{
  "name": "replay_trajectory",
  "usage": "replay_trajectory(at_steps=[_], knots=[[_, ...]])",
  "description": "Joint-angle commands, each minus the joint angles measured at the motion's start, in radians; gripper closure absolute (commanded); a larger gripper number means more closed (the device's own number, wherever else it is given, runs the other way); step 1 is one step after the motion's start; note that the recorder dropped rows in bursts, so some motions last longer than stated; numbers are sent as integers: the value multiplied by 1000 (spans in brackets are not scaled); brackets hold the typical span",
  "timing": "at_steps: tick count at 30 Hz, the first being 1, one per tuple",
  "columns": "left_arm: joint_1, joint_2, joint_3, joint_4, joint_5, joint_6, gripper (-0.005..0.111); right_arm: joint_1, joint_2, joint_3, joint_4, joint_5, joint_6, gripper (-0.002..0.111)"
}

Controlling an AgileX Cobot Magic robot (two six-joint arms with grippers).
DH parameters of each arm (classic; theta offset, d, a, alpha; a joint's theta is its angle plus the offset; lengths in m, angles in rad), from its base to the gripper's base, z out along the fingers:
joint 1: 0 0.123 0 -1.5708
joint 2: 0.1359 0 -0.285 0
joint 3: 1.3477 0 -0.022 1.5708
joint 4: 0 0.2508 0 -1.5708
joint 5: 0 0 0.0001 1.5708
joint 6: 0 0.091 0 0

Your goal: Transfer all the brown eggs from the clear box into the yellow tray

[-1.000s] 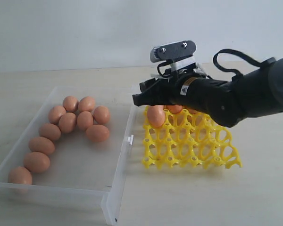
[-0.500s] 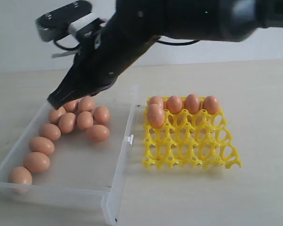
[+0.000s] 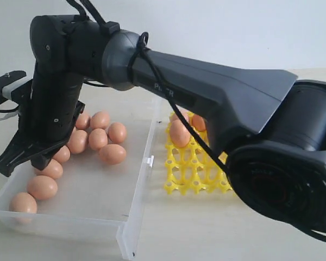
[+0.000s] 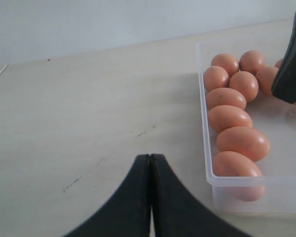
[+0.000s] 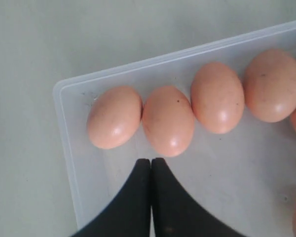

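Several brown eggs (image 3: 111, 154) lie in the clear box (image 3: 143, 179) at the left, in a curved row toward its near left corner. A few more brown eggs (image 3: 179, 133) sit in the back cups of the yellow tray (image 3: 193, 176), partly hidden by my right arm. My right gripper (image 3: 19, 163) reaches across over the box's left end. It is shut and empty (image 5: 151, 160), its tips just short of two eggs (image 5: 168, 120) near a box corner (image 5: 64, 113). My left gripper (image 4: 150, 157) is shut over bare table beside the box (image 4: 207, 148).
My right arm spans the exterior view from lower right to upper left and covers the tray's right half. Its wrist camera (image 3: 5, 87) juts out at the left edge. The right gripper's dark finger (image 4: 292, 64) shows over the eggs in the left wrist view.
My right arm has swung from over the yellow tray leftward across the clear box to its near left end. Its jaws were open and have shut with nothing in them.
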Motion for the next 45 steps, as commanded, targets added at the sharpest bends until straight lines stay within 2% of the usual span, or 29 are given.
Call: replay_trajectory(at_steps=[1, 9, 16, 18, 21, 25, 26, 32, 45], knots=[[-5, -6, -4, -5, -6, -3, 107, 1, 17, -24, 25, 18, 36, 108], [-5, -6, -4, -5, -6, -3, 107, 1, 22, -56, -22, 16, 137, 108], [-5, -6, -4, -5, -6, -3, 107, 1, 22, -56, -7, -73, 168, 108], [-5, -6, -4, -5, -6, -3, 107, 1, 22, -56, 0, -91, 171, 104], [-5, -6, -4, -5, -6, -3, 107, 1, 23, -56, 0, -104, 205, 87], [-5, -6, -4, -5, -6, -3, 107, 1, 33, -56, -22, -104, 241, 48], [-5, -6, -4, -5, -6, -3, 107, 1, 35, -56, -30, -108, 241, 43], [-5, -6, -4, -5, -6, -3, 107, 1, 79, -56, -39, -156, 241, 49], [-5, -6, -4, -5, -6, -3, 107, 11, 162, -56, -38, -189, 213, 49]])
